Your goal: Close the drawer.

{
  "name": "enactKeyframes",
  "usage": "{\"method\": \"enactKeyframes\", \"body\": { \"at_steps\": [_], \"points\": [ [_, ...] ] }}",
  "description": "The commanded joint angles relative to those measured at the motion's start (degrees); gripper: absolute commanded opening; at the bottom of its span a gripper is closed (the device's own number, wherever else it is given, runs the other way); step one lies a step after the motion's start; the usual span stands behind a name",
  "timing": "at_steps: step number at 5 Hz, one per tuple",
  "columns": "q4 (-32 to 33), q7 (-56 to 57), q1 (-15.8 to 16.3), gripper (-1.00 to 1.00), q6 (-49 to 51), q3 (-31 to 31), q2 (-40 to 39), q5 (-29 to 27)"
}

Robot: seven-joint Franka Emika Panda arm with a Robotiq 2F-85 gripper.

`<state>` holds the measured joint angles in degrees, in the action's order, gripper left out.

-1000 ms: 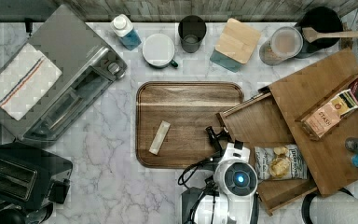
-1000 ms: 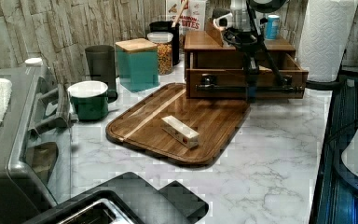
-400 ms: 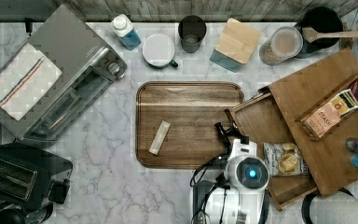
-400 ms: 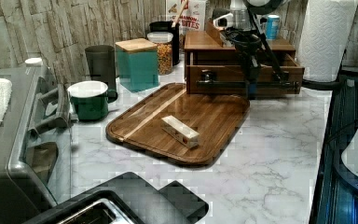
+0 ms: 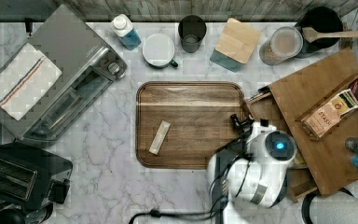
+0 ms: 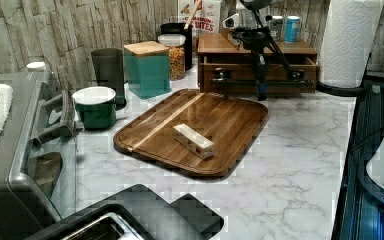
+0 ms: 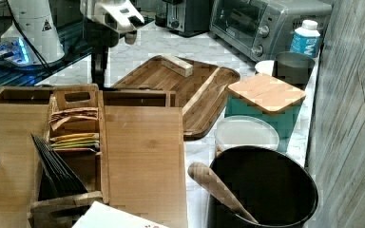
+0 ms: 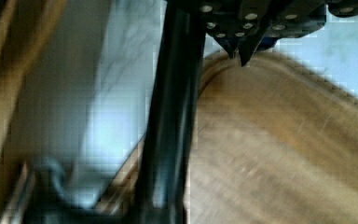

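The brown wooden drawer [image 5: 262, 109] sticks out a short way from under the box's flat top panel [image 5: 307, 91]; my arm hides its middle in the top view. In the left view its front [image 6: 287, 74] carries a metal bar handle. My gripper [image 5: 239, 123] stands upright against the drawer's front, fingers pointing down at the counter [image 6: 261, 92] and shut, with nothing between them. In the right view the gripper [image 7: 98, 78] stands just outside the drawer's front wall [image 7: 133, 98]. The wrist view is blurred, showing a dark finger [image 8: 172, 116] over tray wood.
The rounded serving tray [image 5: 191, 93] with a small pale bar [image 5: 159, 137] lies directly in front of the drawer. On the box top stand a tea carton [image 5: 331, 114] and bottles. A toaster oven [image 5: 51, 79], mug [image 5: 158, 49], canisters and paper towel roll [image 6: 352, 40] ring the counter.
The drawer has slid further into the box, toward the top view's right. My gripper moved the same way, staying at its front.
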<state>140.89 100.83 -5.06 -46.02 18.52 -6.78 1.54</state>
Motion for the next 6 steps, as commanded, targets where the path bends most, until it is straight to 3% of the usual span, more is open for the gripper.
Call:
{"method": "enactKeyframes", "body": {
  "at_steps": [1, 3, 6],
  "points": [
    [-31.5, 14.2, -6.2, -1.00, 2.2, 8.0, -8.5, -1.8],
    [-25.4, 8.4, -4.3, -1.00, -6.7, 10.3, -5.1, 0.0],
    [-25.4, 8.4, -4.3, -1.00, -6.7, 10.3, -5.1, 0.0]
  ]
}}
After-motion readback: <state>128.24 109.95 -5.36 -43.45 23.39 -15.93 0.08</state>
